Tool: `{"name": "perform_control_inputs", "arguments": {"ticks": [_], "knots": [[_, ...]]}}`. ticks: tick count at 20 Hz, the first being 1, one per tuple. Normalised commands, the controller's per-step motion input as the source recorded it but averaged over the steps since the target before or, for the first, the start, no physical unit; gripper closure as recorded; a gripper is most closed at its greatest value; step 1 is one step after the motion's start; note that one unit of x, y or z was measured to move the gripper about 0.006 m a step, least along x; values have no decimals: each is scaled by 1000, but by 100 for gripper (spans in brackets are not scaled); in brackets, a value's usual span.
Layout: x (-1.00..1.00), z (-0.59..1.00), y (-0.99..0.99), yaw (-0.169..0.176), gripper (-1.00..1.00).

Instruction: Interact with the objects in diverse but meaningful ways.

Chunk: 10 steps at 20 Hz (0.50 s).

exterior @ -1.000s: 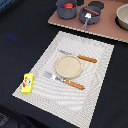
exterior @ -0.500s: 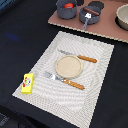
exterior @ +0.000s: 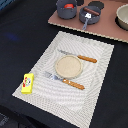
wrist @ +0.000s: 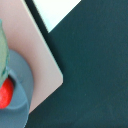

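From my station I can't pick out any change across the last second in the exterior view. The yellow box (exterior: 28,83) lies at the same placemat (exterior: 70,70) corner, and the plate (exterior: 68,66) sits between fork (exterior: 64,80) and knife (exterior: 77,56) as before.

a pale woven cloth placemat (exterior: 75,70) with a fine ribbed texture covers a dark, matt desk (exterior: 20,30). the tan plate (exterior: 69,66) looks smooth and matt. fork (exterior: 65,80) and knife (exterior: 77,56) pair grey metal-look heads with glossy orange-brown wooden handles. the yellow box (exterior: 28,83) appears printed card. grey pots (exterior: 67,7) on the far pinkish board (exterior: 107,27) look like matt plastic; the red tomato (wrist: 6,94) shines.
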Motion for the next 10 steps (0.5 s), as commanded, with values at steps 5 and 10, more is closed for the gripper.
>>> {"name": "perform_control_inputs", "arguments": {"ticks": [5, 10], "knots": [[398, 0, -1000, 0, -100], [397, -17, -1000, 0, -100]]}}
